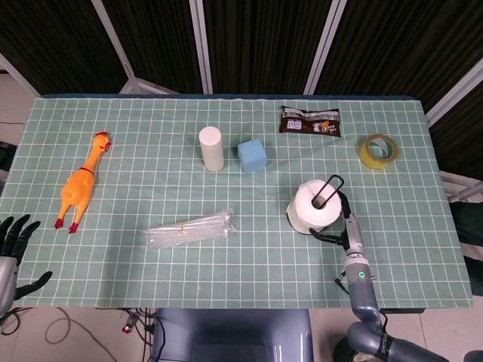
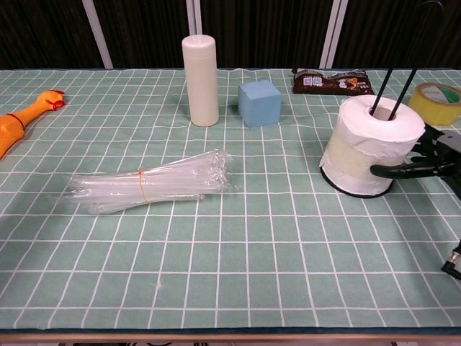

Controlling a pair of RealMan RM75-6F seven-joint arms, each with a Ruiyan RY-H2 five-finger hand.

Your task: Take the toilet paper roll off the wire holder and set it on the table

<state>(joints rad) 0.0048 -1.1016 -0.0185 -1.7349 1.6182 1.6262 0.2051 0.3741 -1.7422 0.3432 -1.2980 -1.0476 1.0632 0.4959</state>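
Grasp step: right robot hand (image 2: 425, 160) is spread around the right side of the white toilet paper roll (image 2: 370, 144), thumb at its near side, not clearly gripping. Roll sits on the black wire holder (image 1: 333, 189), desk right. Next: close, lift straight up clear of the wire. Left robot hand (image 1: 13, 243) spread, idle.

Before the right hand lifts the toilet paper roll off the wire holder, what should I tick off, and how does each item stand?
1. Right hand at the toilet paper roll: ok, thumb across its front, fingers behind.
2. Firm hold on the roll: cannot tell; contact on the far side is hidden.
3. Roll seated on the wire holder: ok, wire runs up through the core.
4. Path above the wire loop: ok, nothing overhead.
5. Bare table for set-down: ok, open cloth in front.
6. Left hand out of the way: ok, at the table's near left edge.
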